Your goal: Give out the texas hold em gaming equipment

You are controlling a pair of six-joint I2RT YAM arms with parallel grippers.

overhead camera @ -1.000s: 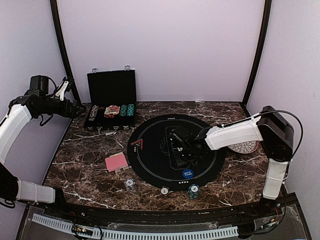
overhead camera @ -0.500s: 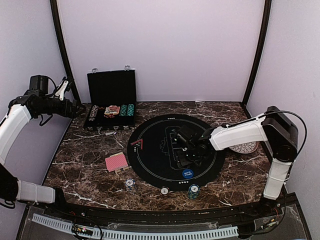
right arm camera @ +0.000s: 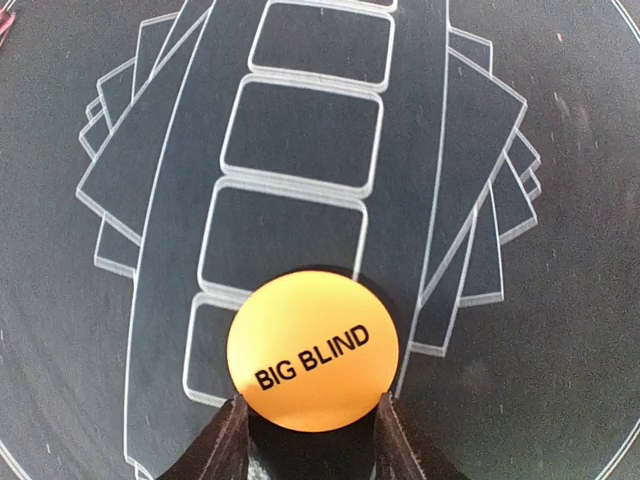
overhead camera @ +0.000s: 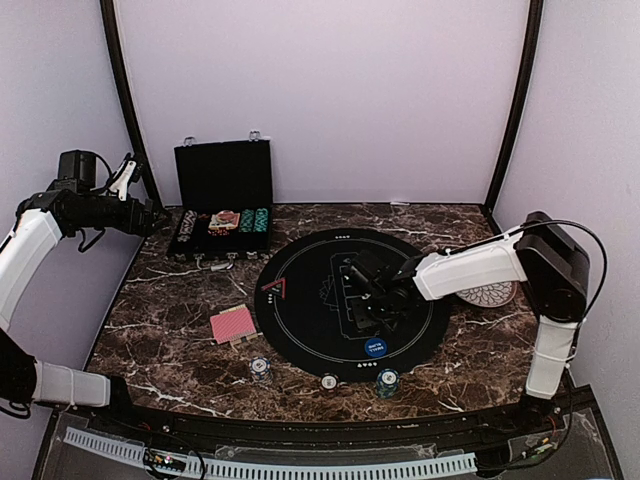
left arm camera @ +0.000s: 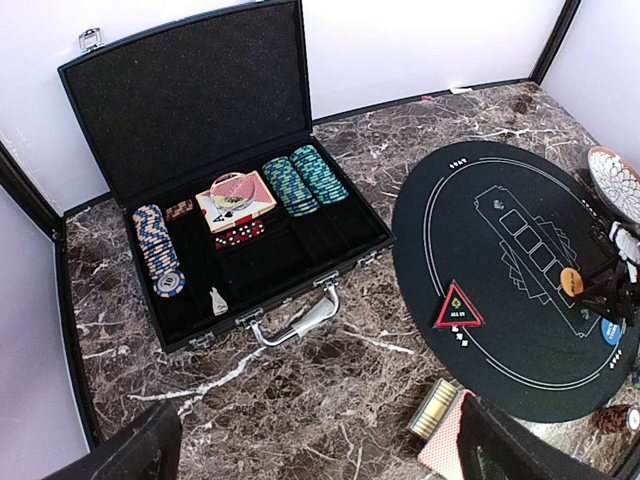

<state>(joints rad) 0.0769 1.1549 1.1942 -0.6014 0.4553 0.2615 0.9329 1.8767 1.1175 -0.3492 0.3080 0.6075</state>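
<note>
Two YAM arms: white shells, black joints (same build both sides).
Left arm (overhead camera: pixel 30 250), left of the round black mat (overhead camera: pixel 300 320): white curved link, black motor blocks, thin black cable loop, small white bracket at the wrist. Right arm (overhead camera: pixel 470 270), right of the mat: white tapered link, boxy black housing, black cable arcing over, white base seg. Fingers (right arm camera: pixel 225 445) matte dark grey.

Soft, even light from above, no harsh glare
Pale walls (overhead camera: pixel 320 100) read bright and the marble table (overhead camera: pixel 170 345) carries a faint sheen; the right wrist view is sharp on the orange BIG BLIND disc (right arm camera: pixel 312 350), which throws a dark shadow onto the black mat (right arm camera: pixel 60 300); the left wrist view bows straight lines near its edges
</note>
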